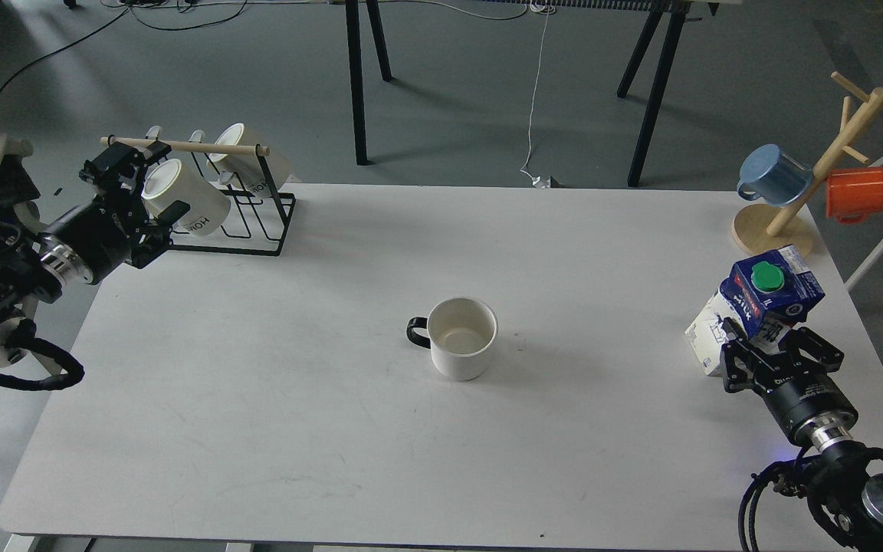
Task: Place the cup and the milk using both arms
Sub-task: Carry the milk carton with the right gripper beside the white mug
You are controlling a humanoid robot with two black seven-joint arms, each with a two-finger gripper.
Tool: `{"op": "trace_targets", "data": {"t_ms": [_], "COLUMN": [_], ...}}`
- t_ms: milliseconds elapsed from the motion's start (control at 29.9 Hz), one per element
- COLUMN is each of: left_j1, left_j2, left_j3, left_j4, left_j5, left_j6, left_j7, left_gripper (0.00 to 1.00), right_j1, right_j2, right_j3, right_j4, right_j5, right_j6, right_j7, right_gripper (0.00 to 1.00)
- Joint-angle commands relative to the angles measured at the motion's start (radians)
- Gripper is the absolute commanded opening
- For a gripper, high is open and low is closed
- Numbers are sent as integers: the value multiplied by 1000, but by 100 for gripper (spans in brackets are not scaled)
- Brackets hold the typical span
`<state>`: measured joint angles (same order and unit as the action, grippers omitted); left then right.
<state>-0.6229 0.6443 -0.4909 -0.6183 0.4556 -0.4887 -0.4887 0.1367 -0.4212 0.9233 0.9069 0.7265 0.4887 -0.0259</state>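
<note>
The cream-white cup (461,337) with its small black handle on the left stands upright in the middle of the white table (296,399). The blue-and-white milk carton (760,300) with a green cap is near the table's right edge, tilted. My right gripper (777,346) comes in from the lower right, its fingers on both sides of the carton's lower part, shut on it. My left gripper (136,192) is open and empty at the far left, just in front of the mug rack.
A black wire rack (246,218) with white lettered mugs (185,201) stands at the back left. A wooden mug tree (809,184) with a blue mug (773,175) and an orange mug (855,193) stands at the back right, just behind the carton.
</note>
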Motion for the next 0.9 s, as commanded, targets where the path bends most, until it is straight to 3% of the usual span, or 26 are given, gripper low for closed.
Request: {"op": "trace_targets", "data": {"t_ms": [0, 267, 401, 635, 869], "left_j1": [0, 2, 2, 0, 2], "left_j2": [0, -2, -2, 0, -2], "left_j3": [0, 3, 3, 5, 5], "left_j4": [0, 2, 2, 9, 15], "left_j5": [0, 2, 2, 2, 2], "left_j6": [0, 0, 0, 0, 0], "left_j7": [0, 0, 0, 0, 0], "left_gripper": [99, 99, 99, 99, 99], "right_j1": [1, 32, 47, 50, 34], "right_j2": [5, 16, 79, 200, 235], "right_j3": [0, -1, -3, -50, -103], "right_j4": [7, 118, 174, 175, 170], "right_j5": [-1, -34, -119, -225, -249], "right_j6": [0, 0, 0, 0, 0], "right_j7": [0, -3, -3, -2, 0], "right_gripper": [35, 34, 33, 33, 33]}}
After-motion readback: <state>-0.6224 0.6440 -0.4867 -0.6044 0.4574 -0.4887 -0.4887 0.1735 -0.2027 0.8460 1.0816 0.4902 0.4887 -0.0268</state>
